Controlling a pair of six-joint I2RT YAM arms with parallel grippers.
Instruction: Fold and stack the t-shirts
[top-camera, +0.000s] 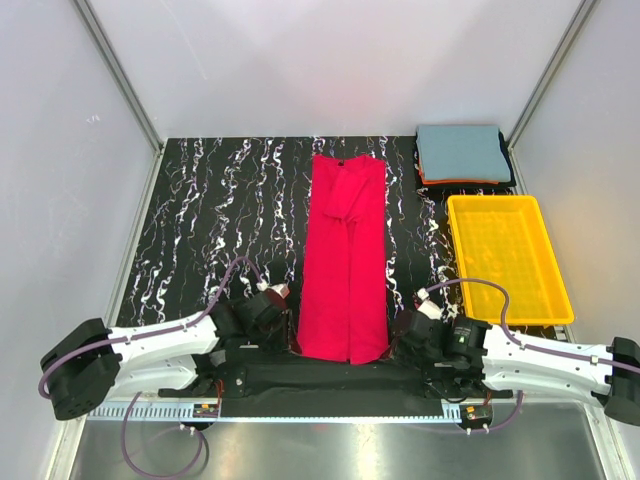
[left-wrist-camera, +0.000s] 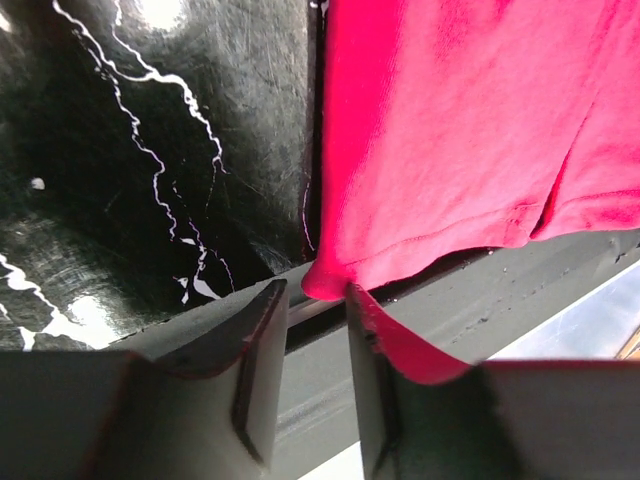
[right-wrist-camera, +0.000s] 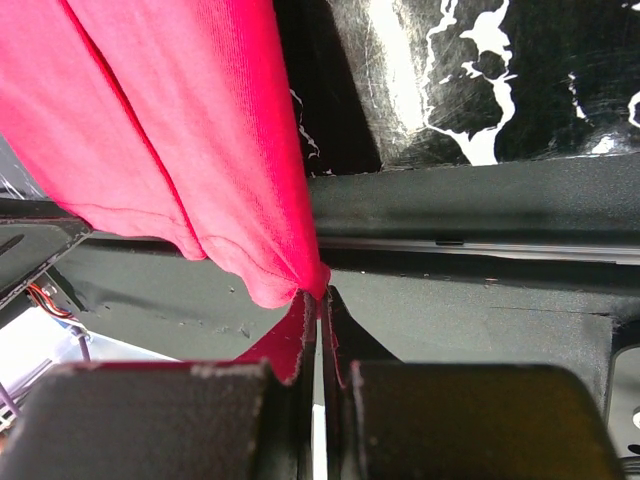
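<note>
The left arm lies low at the near left corner of the worktop (top-camera: 220, 210). Its left gripper (top-camera: 272, 305) sits at the left near corner of the red t-shirt (top-camera: 345, 260). In the left wrist view its two fingers (left-wrist-camera: 258, 350) stand apart with a dark gap between them. The shirt's hem corner hangs right at the mouth of that gap, and a red sheen from the shirt shows on one finger. The jaws are parted and are not pressed together on the cloth.

The red t-shirt is folded into a long narrow strip down the middle of the worktop. Its collar end points to the far edge and its hem end is at the near edge, where it overhangs the dark rail (top-camera: 320, 380) in front of the arm bases. A sleeve is folded in over the far half.

At the hem's right near corner the right gripper (top-camera: 408, 330) is closed on the cloth. In the right wrist view its fingers (right-wrist-camera: 350, 350) are pressed together, with the shirt's corner pinched between the tips and drawn to a point there.

A stack of folded shirts sits in the far right corner of the worktop. The grey-blue t-shirt (top-camera: 462, 152) is on top, the thin edge of the orange t-shirt (top-camera: 460, 182) shows along the stack's near side, and the dark t-shirt (top-camera: 510, 168) shows at its right side. Just nearer along the right edge sits the yellow tray (top-camera: 505, 258), well apart from the red strip.
</note>
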